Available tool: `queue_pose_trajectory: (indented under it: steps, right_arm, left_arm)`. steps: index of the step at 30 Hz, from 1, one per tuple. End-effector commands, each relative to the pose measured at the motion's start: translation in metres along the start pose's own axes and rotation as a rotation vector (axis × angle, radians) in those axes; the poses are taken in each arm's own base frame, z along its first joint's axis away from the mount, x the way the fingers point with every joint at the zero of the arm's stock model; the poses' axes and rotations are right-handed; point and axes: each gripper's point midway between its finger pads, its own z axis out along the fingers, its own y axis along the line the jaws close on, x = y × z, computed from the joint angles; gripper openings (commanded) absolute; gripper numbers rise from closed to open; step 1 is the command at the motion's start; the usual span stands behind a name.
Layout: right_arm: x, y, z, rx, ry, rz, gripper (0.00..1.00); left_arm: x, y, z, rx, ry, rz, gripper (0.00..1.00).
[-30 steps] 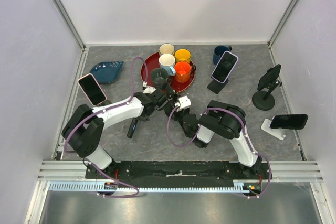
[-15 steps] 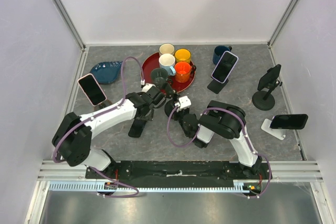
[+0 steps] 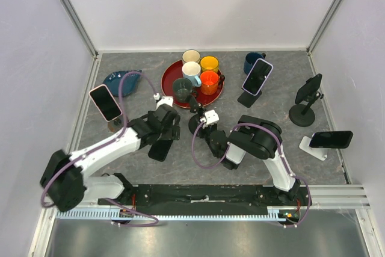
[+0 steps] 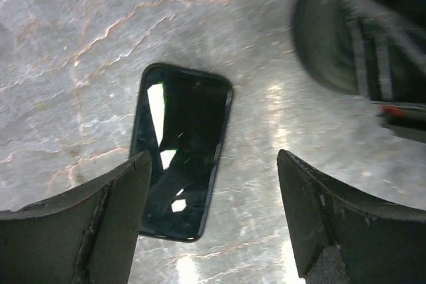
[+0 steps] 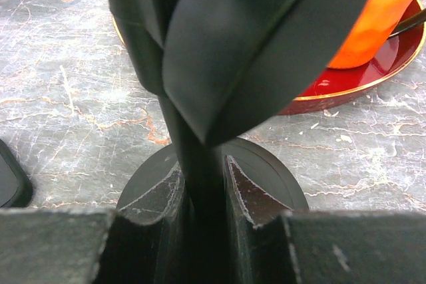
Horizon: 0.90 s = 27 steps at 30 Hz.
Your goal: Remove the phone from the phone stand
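- Presently, the phone (image 4: 180, 151) lies flat on the table (image 4: 80, 44), near the phone stand (image 5: 266, 171) and off it.
- Left gripper (image 4: 210, 164): released, jaws spread wide above the phone, neither finger touching it.
- Right gripper (image 5: 203, 197): clenched on the stand's stem, just above the base.
- Judgement: removal looks complete. The left arm should rise straight, jaws wide, so no finger drags the phone. The right should let go gently, without tipping the stand.

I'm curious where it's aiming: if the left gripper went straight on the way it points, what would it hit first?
Most likely the black phone lying flat on the table. It sits straight ahead of the open left gripper, though the gap is hard to judge.
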Motion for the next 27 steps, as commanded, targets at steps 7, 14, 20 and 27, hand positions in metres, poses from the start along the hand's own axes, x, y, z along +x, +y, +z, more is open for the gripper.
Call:
queue_pose_trajectory:
  steps: [7,14,20,27]
  right_arm:
    - [-0.015,0.0,-0.006,-0.099,-0.111,0.036,0.0]
    - [-0.015,0.008,-0.006,-0.145,-0.113,0.014,0.0]
    - [-0.016,0.01,-0.005,-0.156,-0.116,0.013,0.0]
    - [-0.015,0.011,-0.005,-0.161,-0.116,0.015,0.0]
  left_arm:
    - [-0.088,-0.052,-0.086,0.489,-0.558,0.032,0.93]
    - [-0.119,-0.075,-0.104,0.559,-0.534,0.069,0.96]
    - [-0.141,-0.1,-0.114,0.636,-0.524,0.093,0.77]
    - [-0.139,-0.103,-0.089,0.565,-0.407,0.143,0.61]
